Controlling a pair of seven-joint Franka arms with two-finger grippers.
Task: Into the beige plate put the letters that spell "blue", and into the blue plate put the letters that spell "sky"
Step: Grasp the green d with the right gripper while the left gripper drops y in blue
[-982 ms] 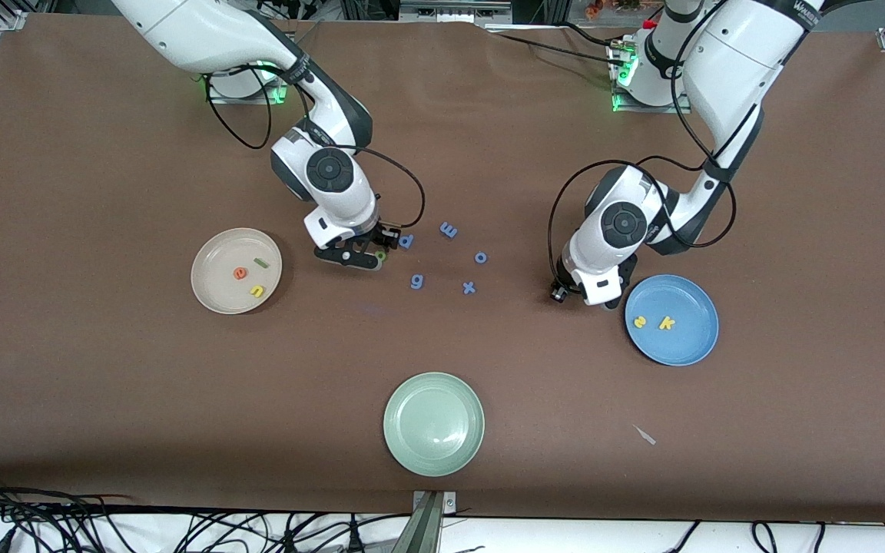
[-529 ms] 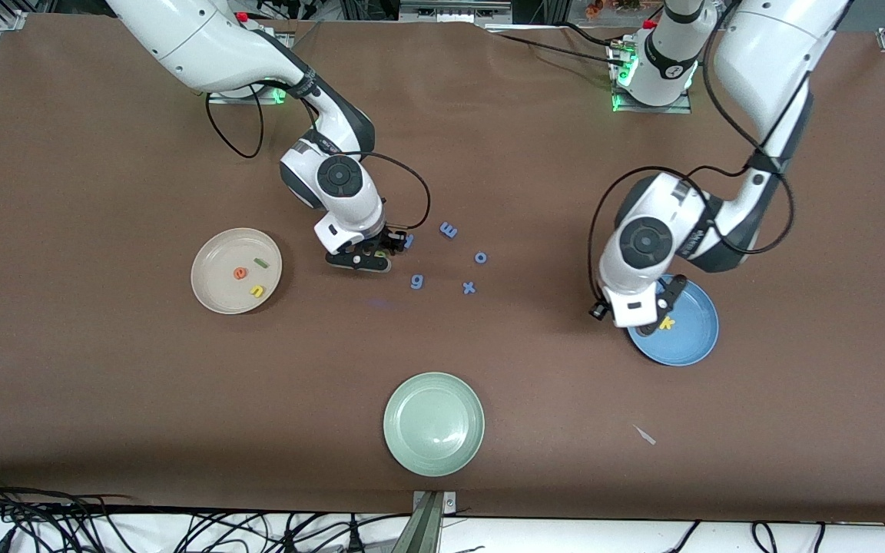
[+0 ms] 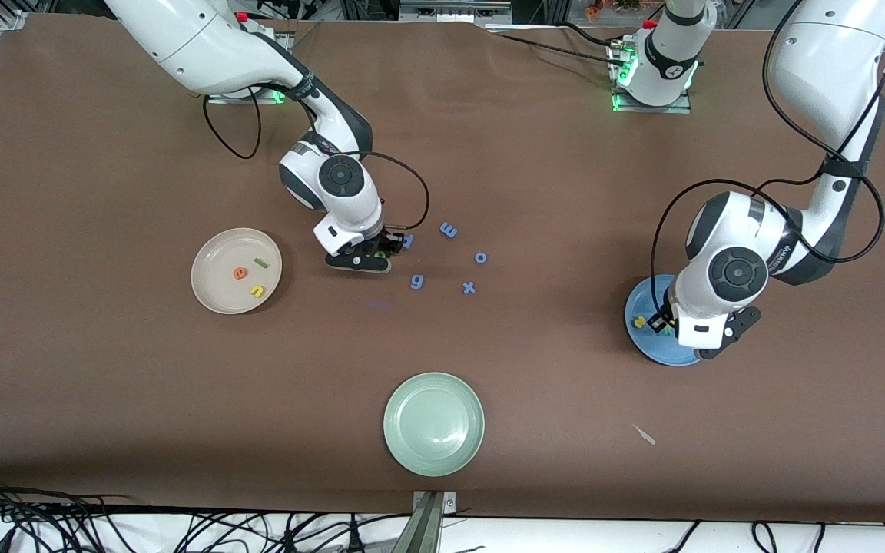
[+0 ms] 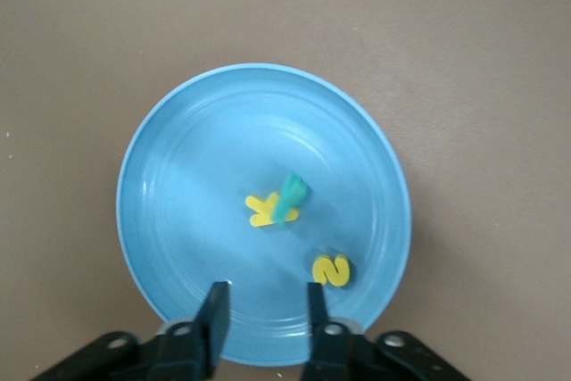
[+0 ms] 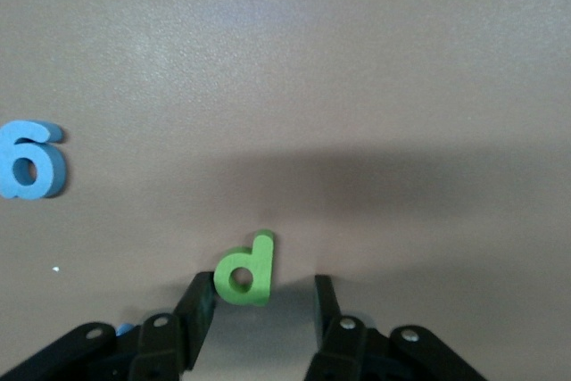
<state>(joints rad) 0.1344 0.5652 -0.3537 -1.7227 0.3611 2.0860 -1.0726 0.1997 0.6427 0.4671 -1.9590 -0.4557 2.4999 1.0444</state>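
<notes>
Two grippers low over their work, I see, each with its fingers apart and nothing held.

Loose blue letters (image 3: 449, 230) lie scattered on the table between the arms, one of them just beside my right gripper (image 3: 372, 256), and a pale green plate (image 3: 433, 423) sits nearer the front camera with bare brown table all around it. My right gripper straddles the green b (image 5: 245, 271), which lies flat on the table between the parted fingers, close against one of them. The beige plate (image 3: 216, 296) toward the right arm's end holds the orange-red e (image 3: 240, 273), yellow u (image 3: 257, 290) and green l (image 3: 261, 263). My left gripper (image 4: 265, 320) hangs over the blue plate (image 4: 178, 158), fingers parted and empty; the teal y (image 4: 290, 195) is falling toward the plate, above the yellow k (image 4: 264, 211), with the yellow s (image 4: 331, 269) near.
</notes>
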